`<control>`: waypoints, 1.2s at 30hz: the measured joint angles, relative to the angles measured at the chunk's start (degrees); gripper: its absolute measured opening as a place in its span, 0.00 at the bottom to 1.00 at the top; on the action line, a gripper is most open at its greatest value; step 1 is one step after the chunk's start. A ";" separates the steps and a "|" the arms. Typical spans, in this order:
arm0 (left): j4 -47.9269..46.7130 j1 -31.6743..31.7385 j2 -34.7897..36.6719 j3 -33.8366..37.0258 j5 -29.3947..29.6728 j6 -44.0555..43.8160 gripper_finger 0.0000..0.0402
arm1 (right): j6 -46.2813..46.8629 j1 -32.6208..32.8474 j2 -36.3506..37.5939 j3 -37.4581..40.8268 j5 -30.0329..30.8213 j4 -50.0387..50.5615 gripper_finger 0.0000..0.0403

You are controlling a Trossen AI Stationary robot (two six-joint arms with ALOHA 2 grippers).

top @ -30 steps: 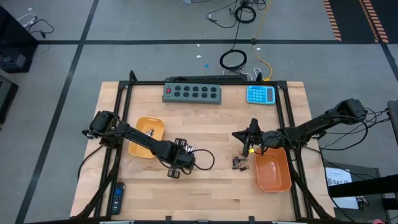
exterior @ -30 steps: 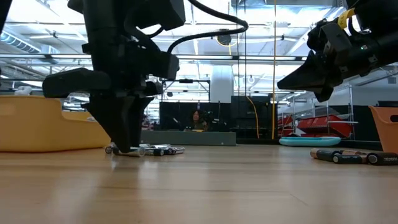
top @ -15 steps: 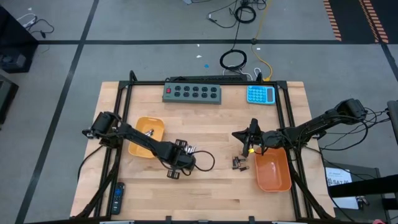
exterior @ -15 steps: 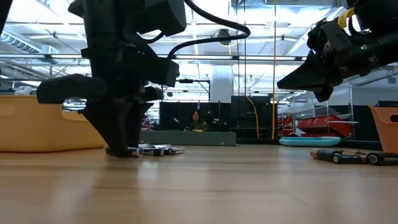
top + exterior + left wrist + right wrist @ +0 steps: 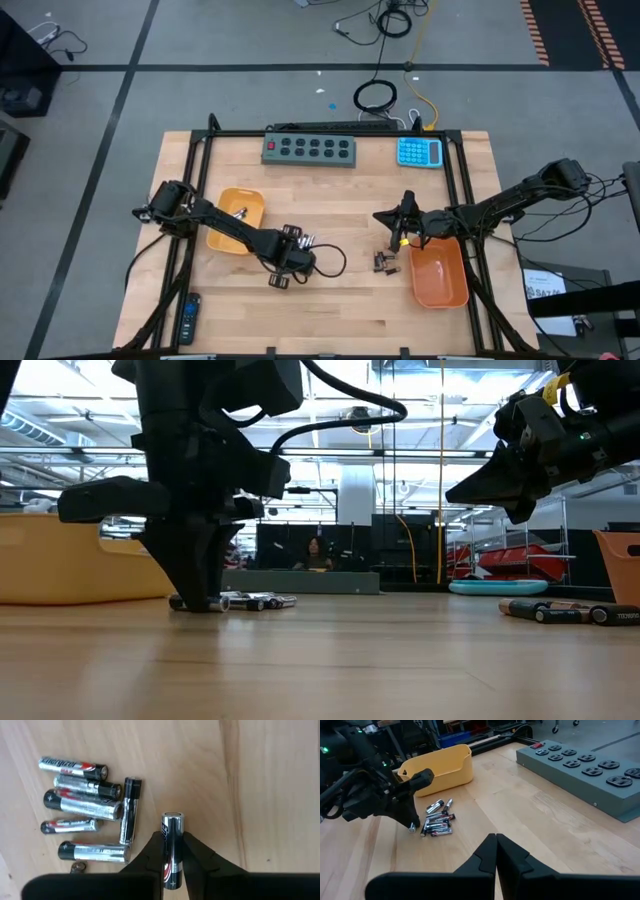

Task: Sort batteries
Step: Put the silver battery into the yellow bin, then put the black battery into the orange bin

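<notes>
My left gripper (image 5: 284,266) stands near the table's middle, pointing down, shut on one silver-and-black battery (image 5: 171,827). Several more silvery batteries (image 5: 85,810) lie in a loose pile on the wood just beside it, also seen as the pile (image 5: 437,822) in the right wrist view. My right gripper (image 5: 400,226) hovers shut above the table, left of the orange tray (image 5: 440,280). A few dark batteries (image 5: 385,263) lie on the wood below it. A yellow-orange tray (image 5: 235,222) sits on the left. My left gripper pinches the battery between its two fingers (image 5: 197,852), which lie on its long sides, across it. One end (image 5: 171,817) sticks out past the fingers. The fingers come from above, pointing down. In the low view the battery (image 5: 200,603) lies level at the table's surface.
A grey power strip (image 5: 310,150) and a blue calculator (image 5: 420,152) lie along the far edge. A black remote control (image 5: 188,318) lies at the near left corner. Bare wood stretches between the two arms and along the near edge.
My left gripper has sunk a little toward the table beside the battery pile. My right arm has kept still.
</notes>
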State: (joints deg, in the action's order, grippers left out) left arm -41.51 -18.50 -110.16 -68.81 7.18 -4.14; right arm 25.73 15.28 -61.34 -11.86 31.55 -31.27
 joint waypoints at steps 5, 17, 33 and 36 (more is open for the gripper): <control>-5.95 1.15 5.85 0.25 -0.67 -7.01 0.10 | 0.18 0.78 -0.31 0.00 0.00 0.09 0.00; -23.55 3.60 16.75 3.78 3.90 -20.96 0.10 | -0.32 0.95 -0.85 0.00 1.54 -0.25 0.00; -28.78 5.09 20.29 8.61 9.07 -28.10 0.55 | -3.21 2.09 -0.88 -0.02 1.29 -0.08 0.11; -25.63 4.50 20.41 8.36 11.36 -25.39 0.56 | -3.75 2.42 -1.23 -2.19 1.20 3.77 0.21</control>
State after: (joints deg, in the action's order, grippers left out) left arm -67.15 -14.00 -89.76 -60.45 18.54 -29.53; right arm 21.98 17.70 -62.57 -14.04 32.75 -27.50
